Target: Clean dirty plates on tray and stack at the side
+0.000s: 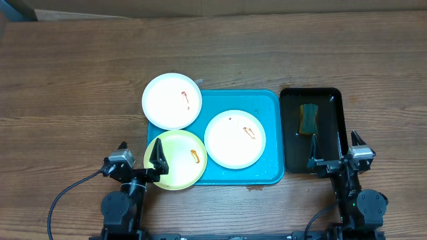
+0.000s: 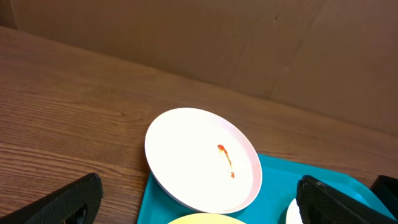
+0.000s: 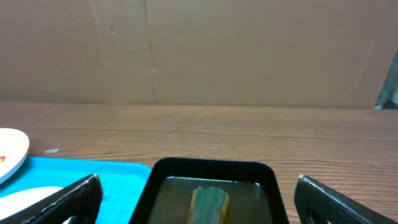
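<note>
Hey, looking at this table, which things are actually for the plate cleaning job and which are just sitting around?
For the job:
corner white plate
middle white plate
yellow plate
blue tray
sponge
black tray, which holds the sponge

Just sitting around:
cardboard behind the table

We see upper plate (image 1: 172, 101) and lower plate (image 1: 175, 160) overhanging the tray (image 1: 270, 105) at its left edge, 3rd plate (image 1: 235, 139) inside; at right, narrow tray (image 1: 331, 117) holds sponge (image 1: 308, 118).
</note>
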Controlling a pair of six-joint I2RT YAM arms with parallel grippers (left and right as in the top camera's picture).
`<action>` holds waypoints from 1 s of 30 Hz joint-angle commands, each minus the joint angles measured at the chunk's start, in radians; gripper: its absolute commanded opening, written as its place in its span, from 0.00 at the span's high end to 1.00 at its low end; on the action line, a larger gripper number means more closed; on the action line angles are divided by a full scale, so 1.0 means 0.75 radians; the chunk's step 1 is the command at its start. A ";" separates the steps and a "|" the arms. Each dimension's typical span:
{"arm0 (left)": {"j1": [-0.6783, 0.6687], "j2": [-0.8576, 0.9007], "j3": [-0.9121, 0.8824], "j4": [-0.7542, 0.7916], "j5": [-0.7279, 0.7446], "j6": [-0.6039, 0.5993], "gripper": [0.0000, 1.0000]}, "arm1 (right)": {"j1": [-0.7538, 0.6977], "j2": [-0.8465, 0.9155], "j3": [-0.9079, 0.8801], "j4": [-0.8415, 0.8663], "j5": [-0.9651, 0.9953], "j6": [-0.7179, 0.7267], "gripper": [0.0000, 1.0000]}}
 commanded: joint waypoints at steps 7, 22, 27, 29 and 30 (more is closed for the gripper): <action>-0.008 -0.001 -0.004 -0.003 0.006 -0.013 0.00 | 0.007 -0.012 -0.014 0.007 0.007 -0.005 0.00; -0.008 -0.001 -0.004 -0.003 -0.004 0.052 0.00 | 0.007 -0.012 -0.014 0.007 0.007 -0.005 0.00; -0.008 -0.001 -0.004 -0.003 -0.003 0.052 0.00 | 0.007 -0.012 -0.014 0.007 0.007 -0.005 0.00; -0.008 -0.001 -0.004 -0.003 -0.003 0.052 0.00 | 0.007 -0.012 -0.014 0.007 0.007 -0.005 0.00; -0.008 -0.001 -0.004 -0.003 -0.003 0.052 0.00 | 0.007 -0.012 -0.014 0.007 0.007 -0.005 0.00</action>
